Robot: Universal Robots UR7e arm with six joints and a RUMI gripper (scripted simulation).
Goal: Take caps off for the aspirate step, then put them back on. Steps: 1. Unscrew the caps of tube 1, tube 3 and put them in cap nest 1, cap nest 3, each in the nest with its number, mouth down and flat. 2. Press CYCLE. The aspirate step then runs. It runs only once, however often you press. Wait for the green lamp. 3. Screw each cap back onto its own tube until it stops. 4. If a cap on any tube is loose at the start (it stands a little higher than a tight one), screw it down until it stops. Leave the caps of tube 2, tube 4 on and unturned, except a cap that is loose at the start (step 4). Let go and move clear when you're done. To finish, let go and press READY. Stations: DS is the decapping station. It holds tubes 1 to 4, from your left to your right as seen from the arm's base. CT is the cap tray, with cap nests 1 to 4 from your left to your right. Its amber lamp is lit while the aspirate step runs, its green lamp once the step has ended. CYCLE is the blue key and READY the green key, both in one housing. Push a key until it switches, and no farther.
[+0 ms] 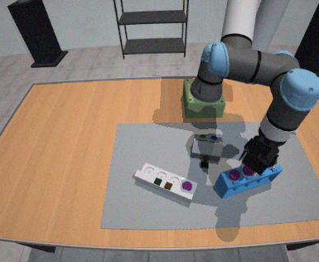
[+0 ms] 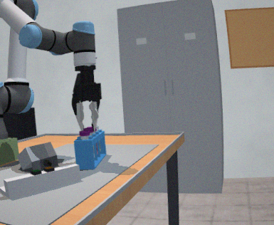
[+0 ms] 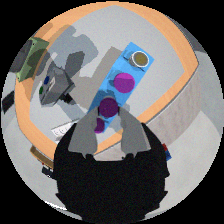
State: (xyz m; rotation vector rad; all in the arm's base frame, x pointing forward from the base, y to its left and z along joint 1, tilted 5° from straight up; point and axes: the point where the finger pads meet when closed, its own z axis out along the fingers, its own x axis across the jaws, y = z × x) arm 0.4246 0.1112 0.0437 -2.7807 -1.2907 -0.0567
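Observation:
The blue decapping station (image 1: 250, 185) (image 2: 85, 154) (image 3: 104, 90) holds four tubes. Tube 1 (image 3: 140, 59) is open. Purple caps sit on tube 2 (image 3: 124, 82) and tube 4 (image 1: 234, 174) (image 3: 99, 125). My gripper (image 2: 88, 128) (image 3: 108, 107) is shut on the purple cap of tube 3 (image 1: 248, 170), one fingertip on each side. Whether this cap is raised cannot be told. In the top view the gripper hides tube 2. The white cap tray (image 1: 140, 177) (image 2: 19, 187) (image 3: 60, 131) has a purple cap (image 1: 186, 186) in nest 1; nests 2 to 4 are empty. Its green lamp (image 1: 157, 181) and amber lamp (image 1: 168, 186) look dark.
The grey key housing (image 1: 207, 148) (image 2: 37, 157) (image 3: 60, 86) stands between the arm's base and the stations. It carries the green READY key (image 1: 203, 136) (image 3: 41, 90) and blue CYCLE key (image 1: 214, 138) (image 3: 46, 80). A small black object (image 1: 205, 164) is beside it.

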